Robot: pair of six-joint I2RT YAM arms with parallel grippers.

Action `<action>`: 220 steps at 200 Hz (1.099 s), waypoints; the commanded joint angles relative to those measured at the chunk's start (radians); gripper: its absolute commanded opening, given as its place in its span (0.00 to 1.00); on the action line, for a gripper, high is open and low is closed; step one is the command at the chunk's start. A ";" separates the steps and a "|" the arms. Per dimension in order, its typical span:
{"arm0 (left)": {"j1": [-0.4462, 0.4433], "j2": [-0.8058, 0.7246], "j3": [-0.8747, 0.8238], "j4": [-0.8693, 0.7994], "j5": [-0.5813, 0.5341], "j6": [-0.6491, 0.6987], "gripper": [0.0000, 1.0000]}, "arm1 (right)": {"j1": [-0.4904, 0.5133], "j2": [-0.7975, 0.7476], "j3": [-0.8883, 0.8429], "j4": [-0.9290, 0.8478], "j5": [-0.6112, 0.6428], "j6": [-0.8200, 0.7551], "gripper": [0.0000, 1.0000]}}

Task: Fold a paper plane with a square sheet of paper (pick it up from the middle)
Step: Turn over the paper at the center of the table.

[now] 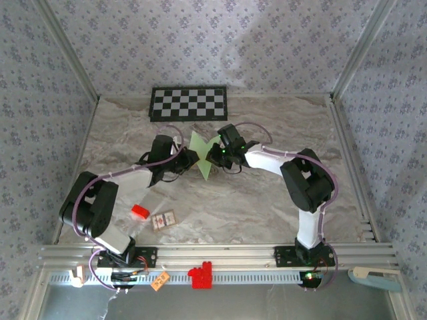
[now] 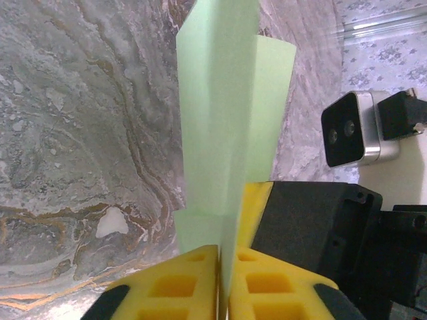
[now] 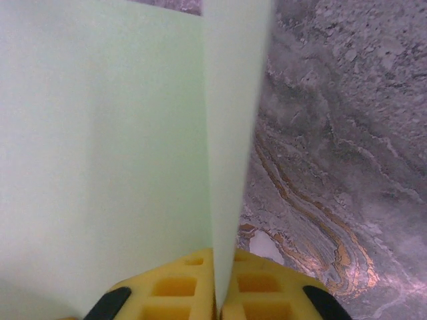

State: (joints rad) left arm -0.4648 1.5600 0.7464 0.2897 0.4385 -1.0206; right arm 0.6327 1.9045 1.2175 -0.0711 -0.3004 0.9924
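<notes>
the left gripper point(image 2: 219, 267) is closed tight on the edge of the thin pale green folded paper sheet point(image 2: 220, 120), which stands upright just ahead of it, over the grey marble table point(image 2: 80, 133). the right gripper point(image 3: 215, 275) pinches the same paper from the opposite side, also fully closed. probably this double hold is to fix the centre crease. the far end of the paper is cut off, and the number of layers is hard to tell.

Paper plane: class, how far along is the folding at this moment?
Done: the green paper is off the table, already creased into long layers. In hand: left end effector and right end effector both pinch it. Left: probably final wing folds and setting it down.
</notes>
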 commanded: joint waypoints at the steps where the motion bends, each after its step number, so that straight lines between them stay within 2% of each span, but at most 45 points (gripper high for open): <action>1: -0.009 0.006 0.048 -0.092 -0.043 0.123 0.08 | -0.011 -0.028 -0.016 0.005 -0.010 0.013 0.15; 41: -0.033 0.023 0.150 -0.304 -0.126 0.342 0.05 | -0.037 -0.069 -0.089 -0.023 0.036 -0.020 0.41; 57: -0.052 0.044 0.200 -0.392 -0.164 0.429 0.05 | -0.051 -0.108 -0.127 -0.030 0.067 -0.040 0.48; 76: -0.083 0.076 0.260 -0.482 -0.219 0.524 0.05 | -0.069 -0.166 -0.178 -0.030 0.104 -0.065 0.52; 110: -0.143 0.129 0.332 -0.563 -0.312 0.638 0.04 | -0.115 -0.242 -0.257 -0.005 0.113 -0.108 0.52; 155: -0.215 0.183 0.374 -0.575 -0.337 0.767 0.04 | -0.167 -0.290 -0.334 0.049 0.071 -0.116 0.49; 177: -0.238 0.208 0.387 -0.579 -0.337 0.797 0.04 | -0.173 -0.288 -0.340 0.057 0.050 -0.123 0.44; 220: -0.255 0.229 0.396 -0.565 -0.339 0.809 0.05 | -0.173 -0.202 -0.291 0.068 -0.021 -0.117 0.28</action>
State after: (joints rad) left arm -0.7139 1.7779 1.1152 -0.2634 0.1131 -0.2501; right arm 0.4625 1.6497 0.8894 -0.0174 -0.2668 0.8818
